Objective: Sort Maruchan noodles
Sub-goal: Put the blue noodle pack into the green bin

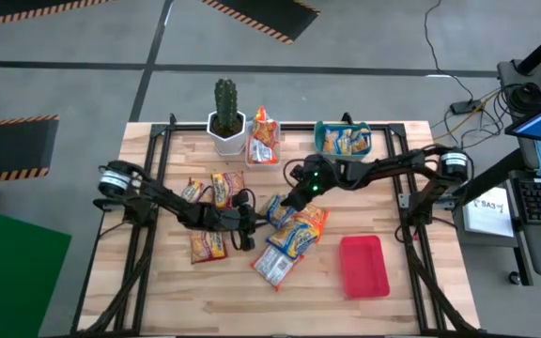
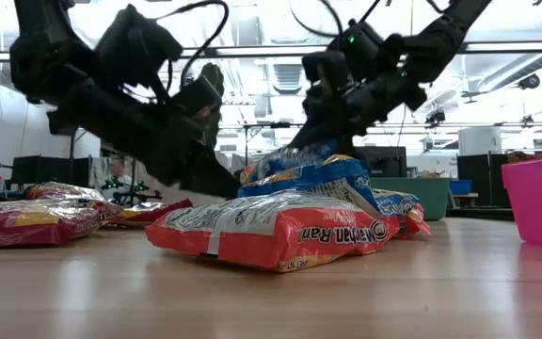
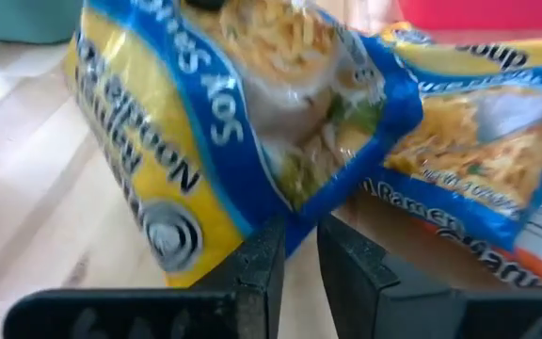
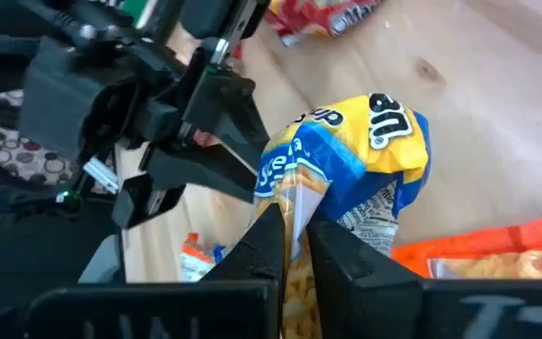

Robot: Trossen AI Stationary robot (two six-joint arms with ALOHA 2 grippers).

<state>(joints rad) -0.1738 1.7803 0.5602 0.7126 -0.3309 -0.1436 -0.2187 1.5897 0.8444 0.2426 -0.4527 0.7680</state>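
The right gripper (image 4: pixel 294 235) has its fingers closed on the edge of a blue-and-yellow Maruchan packet (image 4: pixel 346 169), which stands tilted up off the central pile on the table (image 1: pixel 205 291). The left gripper (image 3: pixel 299 250) meets the same packet's lower corner, its fingers part open at the blue film; they are not pinching it, and any contact is hard to confirm. By my judgement the packet is light, with a brittle noodle block inside a thin, glossy, crinkly wrapper that slips easily. The flat sealed edge is the safest hold, since squeezing the middle could crack the noodles.

Orange packets (image 2: pixel 271 231) lie flat under and beside it, puffy and creased. More packets (image 1: pixel 207 246) are scattered near the left arm. Some stand in a clear tub (image 1: pixel 262 150) beside a potted cactus (image 1: pixel 225 113), and others fill a teal bin (image 1: pixel 342 139). A smooth, shallow red tray (image 1: pixel 364 266) sits apart.
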